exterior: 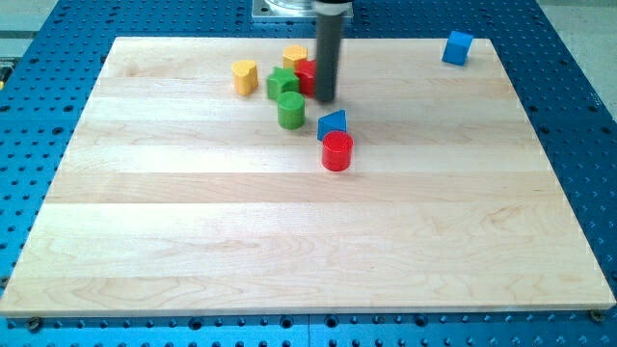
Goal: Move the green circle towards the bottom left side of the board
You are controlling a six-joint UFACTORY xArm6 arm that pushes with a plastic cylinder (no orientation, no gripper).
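**Rod stands at the right side of the cluster at the board's top**

My tip (326, 98) rests on the board (289, 241) near the view's top, just right of a red block (306, 75) whose shape the rod partly hides. There is no claw on this arm, only the straight rod, so nothing opens or closes; the rod's upper end is cut off by the view's top edge.

The green circle (291, 110) stands left of and slightly below my tip, near but apart from it. Touching it from above is a second green block (281, 83), its shape hard to make out. A yellow block (295, 56) behind is half hidden by the red one. A yellow heart-like block (245, 76) sits alone further left.

Below my tip, a blue triangle (332, 122) touches a red circle (336, 151). A blue cube (458, 47) sits at the top right corner.
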